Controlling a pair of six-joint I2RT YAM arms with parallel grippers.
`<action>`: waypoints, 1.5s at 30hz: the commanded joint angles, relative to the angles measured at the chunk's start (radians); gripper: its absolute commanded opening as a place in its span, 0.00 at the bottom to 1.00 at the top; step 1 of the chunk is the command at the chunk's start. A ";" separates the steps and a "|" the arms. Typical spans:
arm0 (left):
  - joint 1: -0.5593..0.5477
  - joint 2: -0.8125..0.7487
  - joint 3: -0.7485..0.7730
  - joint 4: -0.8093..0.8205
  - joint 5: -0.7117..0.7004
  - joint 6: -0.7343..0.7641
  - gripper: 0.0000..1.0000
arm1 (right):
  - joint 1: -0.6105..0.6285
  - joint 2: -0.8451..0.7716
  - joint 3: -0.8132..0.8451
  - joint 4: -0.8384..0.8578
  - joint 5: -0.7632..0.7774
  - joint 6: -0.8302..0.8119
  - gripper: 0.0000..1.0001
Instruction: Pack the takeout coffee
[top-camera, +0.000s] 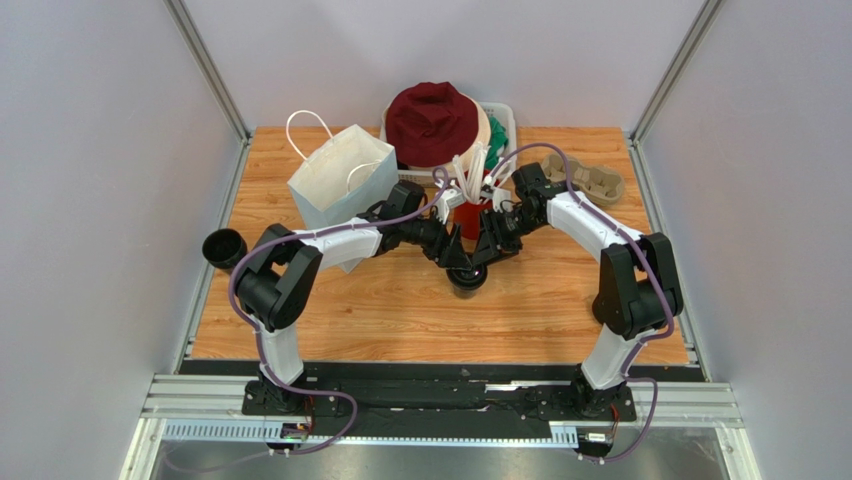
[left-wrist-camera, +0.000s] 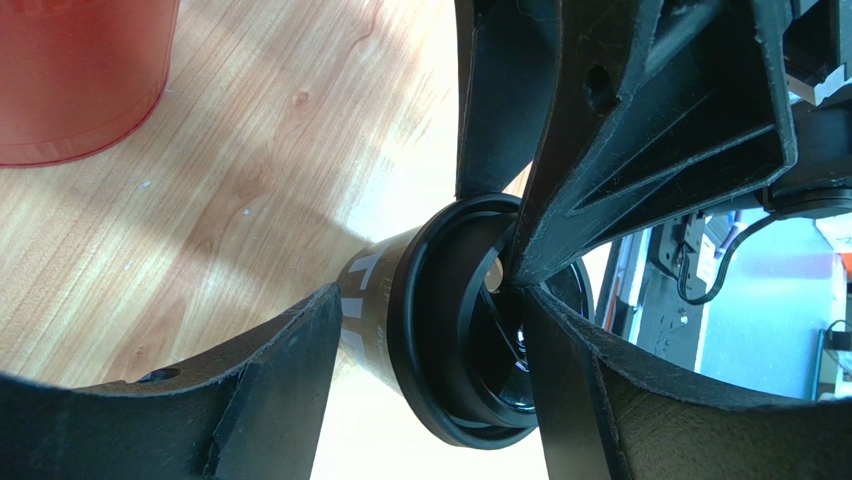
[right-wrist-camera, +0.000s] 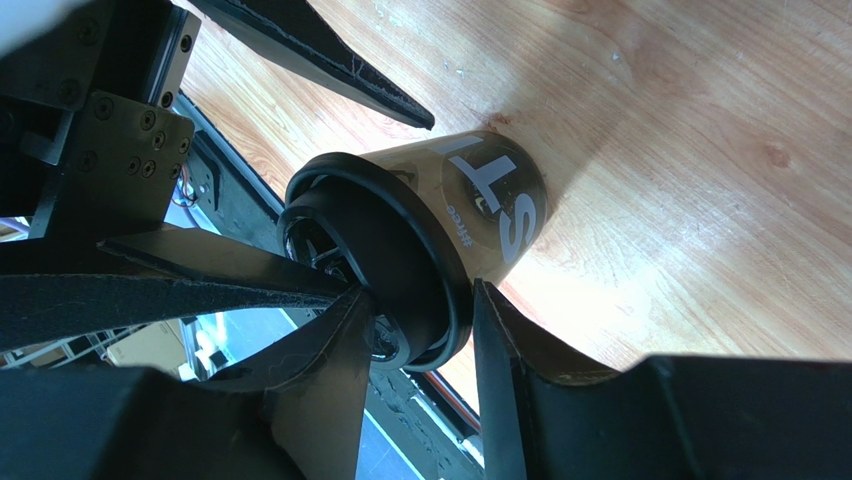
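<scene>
Marks cup (right-wrist-camera: 490, 200) upright on near side of red cup (left-wrist-camera: 70, 80), axis vertical, both arms equally near, right gripper (right-wrist-camera: 418, 295) nipping lid (right-wrist-camera: 395, 250) rim, left gripper (left-wrist-camera: 432, 295) straddling lid rim, jaws spread, grip unclear.

Three cups are counted: one takeout coffee (right-wrist-camera: 490, 210), one red cup (left-wrist-camera: 70, 80) and one black lidless cup (top-camera: 224, 247). One black lid (left-wrist-camera: 450, 330) is counted. One white paper bag (top-camera: 340, 180), one white basket (top-camera: 503, 118), one dark red hat (top-camera: 432, 122) and one cardboard cup carrier (top-camera: 598, 181) are noted. Two robot arms are counted — one left arm (top-camera: 330, 240), one right arm (top-camera: 590, 222).
</scene>
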 joint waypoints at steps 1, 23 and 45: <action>-0.023 0.016 -0.043 -0.041 -0.083 0.052 0.74 | 0.013 -0.001 0.015 0.054 -0.077 0.020 0.42; -0.017 -0.084 0.000 0.002 -0.011 0.013 0.91 | 0.044 -0.011 -0.024 0.091 0.066 0.032 0.29; 0.134 -0.197 -0.058 -0.158 0.007 0.145 0.84 | 0.064 -0.056 -0.033 0.077 0.124 -0.006 0.29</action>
